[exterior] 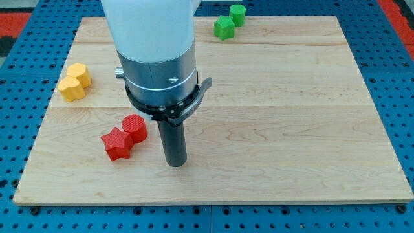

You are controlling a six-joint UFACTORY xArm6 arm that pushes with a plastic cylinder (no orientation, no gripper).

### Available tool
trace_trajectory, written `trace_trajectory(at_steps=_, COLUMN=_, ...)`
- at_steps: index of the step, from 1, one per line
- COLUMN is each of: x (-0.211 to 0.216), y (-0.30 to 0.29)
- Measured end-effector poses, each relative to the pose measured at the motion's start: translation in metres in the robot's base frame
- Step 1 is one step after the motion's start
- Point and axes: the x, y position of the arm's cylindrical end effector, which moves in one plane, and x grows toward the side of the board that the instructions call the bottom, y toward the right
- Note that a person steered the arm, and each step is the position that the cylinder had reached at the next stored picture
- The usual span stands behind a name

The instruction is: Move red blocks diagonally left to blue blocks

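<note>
Red blocks sat together near the view's lower left of the wooden board (272, 129): a red star block (116, 144) and a red cylinder block (134, 126), touching each other, the cylinder just above and to the right of the star. My tip (175, 163) rested on the board just to the right of the pair, close to them but apart, with a sliver of bare wood between. I carried no claw at all, only a straight dark rod, so nothing was held or clamped; I could only push.

No blue blocks showed anywhere on the board; if any lay there, my own wide body hid them, and I could not tell. Two yellow blocks (74, 81) sat touching near the left edge, above the red pair. A green star-like block (224, 28) and a green cylinder block (237, 13) sat touching at the view's top, well away.

By my judgement the task was hardly under way: the red pair stood far from any goal I could see, and all the pushing was left to do.
</note>
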Motion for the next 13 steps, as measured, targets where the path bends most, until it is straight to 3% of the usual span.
trace_trajectory(at_steps=2, x=0.001, y=0.016)
trace_trajectory(at_steps=3, x=0.028, y=-0.051)
trace_trajectory(at_steps=4, x=0.018, y=-0.095)
trace_trajectory(at_steps=5, x=-0.028, y=-0.098)
trace_trajectory(at_steps=6, x=-0.039, y=-0.126)
trace_trajectory(at_steps=8, x=-0.086, y=-0.122)
trace_trajectory(at_steps=9, x=-0.062, y=-0.123)
trace_trajectory(at_steps=10, x=-0.064, y=-0.074)
trace_trajectory(at_steps=11, x=-0.084, y=-0.081)
trace_trajectory(at_steps=12, x=-0.055, y=-0.088)
trace_trajectory(at_steps=13, x=-0.068, y=-0.101)
